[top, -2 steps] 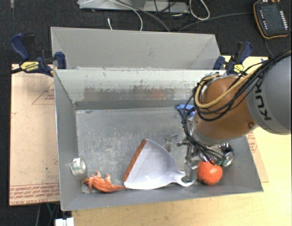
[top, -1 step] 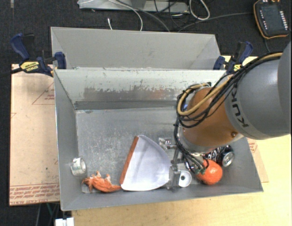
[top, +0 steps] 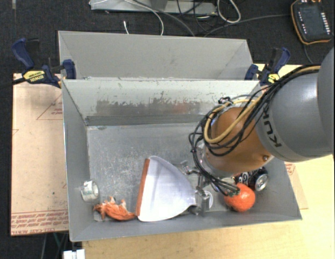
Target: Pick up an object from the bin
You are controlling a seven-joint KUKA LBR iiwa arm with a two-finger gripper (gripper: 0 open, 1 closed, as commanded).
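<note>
Hand [top: 202,198] low in the bin [top: 102,139], front right, right at the narrow right end of the scoop [top: 165,190]. Spread or pressed together: cannot tell, with wrist and cables crowding the tip. Touching the scoop or just beside it: cannot tell either.

Scoop white with an orange left edge, lying flat on the floor at front middle. Just right of the hand, an orange ball [top: 242,198], and close behind that a dark can [top: 258,180]. Well apart at front left, a small silver cap [top: 90,190] and an orange scrap [top: 116,210].

Progress, as a judgement: reach into the bin done, pick not yet. Nothing seen pinched, nothing off the floor. Left to do: get a firm hold, most likely on the scoop's near end, then lift clear of the walls. Thin, flat rim likely to slip or tip on the way up
</note>
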